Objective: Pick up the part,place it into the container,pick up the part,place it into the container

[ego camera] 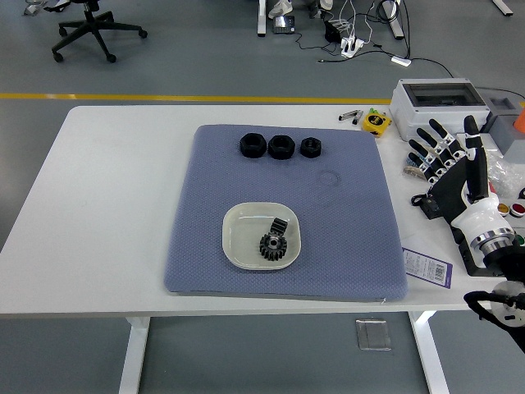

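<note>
A white dish (pixel 234 235) sits on the blue-grey mat (pixel 344 238) near its front edge. It holds a black gear (pixel 272 245) and a small black block (pixel 279 225). Three black nut-like parts (pixel 253 145) (pixel 281 146) (pixel 310 147) stand in a row at the mat's far side. My right hand (pixel 447 156) is at the table's right edge, off the mat, fingers spread and empty. My left arm is out of view.
A white electrical box (pixel 435 98), a yellow tape measure (pixel 376 121), a plastic bag (pixel 496 168) and a label card (pixel 426 266) lie at the right. An office chair (pixel 94 29) stands on the floor behind.
</note>
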`<action>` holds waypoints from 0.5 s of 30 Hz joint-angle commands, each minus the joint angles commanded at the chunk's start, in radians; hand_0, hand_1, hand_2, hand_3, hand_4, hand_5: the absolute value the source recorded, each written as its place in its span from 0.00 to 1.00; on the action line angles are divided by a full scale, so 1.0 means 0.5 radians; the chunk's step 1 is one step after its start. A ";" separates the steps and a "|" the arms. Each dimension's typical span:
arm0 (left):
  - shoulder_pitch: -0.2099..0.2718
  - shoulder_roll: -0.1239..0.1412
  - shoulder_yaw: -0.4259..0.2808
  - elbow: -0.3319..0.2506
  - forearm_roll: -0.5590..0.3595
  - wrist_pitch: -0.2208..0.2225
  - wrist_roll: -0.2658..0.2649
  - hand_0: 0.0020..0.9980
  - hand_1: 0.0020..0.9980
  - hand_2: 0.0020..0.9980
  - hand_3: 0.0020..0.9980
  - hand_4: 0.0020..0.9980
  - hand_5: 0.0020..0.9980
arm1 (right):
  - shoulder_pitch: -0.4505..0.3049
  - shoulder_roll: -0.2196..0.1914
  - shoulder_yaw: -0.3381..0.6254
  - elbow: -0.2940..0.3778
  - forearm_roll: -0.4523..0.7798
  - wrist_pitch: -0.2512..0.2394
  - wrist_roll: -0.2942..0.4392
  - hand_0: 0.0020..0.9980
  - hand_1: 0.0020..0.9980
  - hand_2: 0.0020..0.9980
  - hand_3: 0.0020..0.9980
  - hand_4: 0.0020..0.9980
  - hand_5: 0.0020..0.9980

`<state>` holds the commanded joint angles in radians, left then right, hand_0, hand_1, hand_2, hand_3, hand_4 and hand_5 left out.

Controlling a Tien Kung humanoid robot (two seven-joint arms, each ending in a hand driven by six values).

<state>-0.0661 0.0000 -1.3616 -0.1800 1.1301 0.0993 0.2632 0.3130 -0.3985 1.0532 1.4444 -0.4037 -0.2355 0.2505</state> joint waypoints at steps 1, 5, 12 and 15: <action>-0.002 0.000 0.003 0.000 -0.004 0.001 -0.001 0.82 0.78 0.81 0.56 0.47 0.73 | 0.002 -0.003 0.005 0.002 0.014 -0.021 0.021 0.70 0.62 0.67 0.84 1.00 0.91; -0.007 0.000 0.015 0.000 -0.023 0.001 -0.006 0.82 0.78 0.81 0.56 0.47 0.73 | 0.013 -0.014 0.018 0.007 0.115 -0.127 0.116 0.70 0.62 0.67 0.84 1.00 0.91; -0.010 0.000 0.018 0.000 -0.026 0.000 -0.008 0.82 0.78 0.81 0.56 0.47 0.73 | 0.022 -0.007 0.013 -0.006 0.254 -0.044 0.142 0.01 0.02 0.08 0.08 0.89 0.67; -0.010 0.000 0.016 0.000 -0.022 0.000 -0.007 0.82 0.78 0.81 0.56 0.47 0.73 | 0.028 -0.007 -0.001 -0.009 0.235 -0.035 0.143 0.01 0.02 0.08 0.08 0.89 0.67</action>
<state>-0.0709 0.0000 -1.3536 -0.1800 1.1191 0.0993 0.2599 0.3269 -0.4020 1.0529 1.4401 -0.2861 -0.2530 0.3220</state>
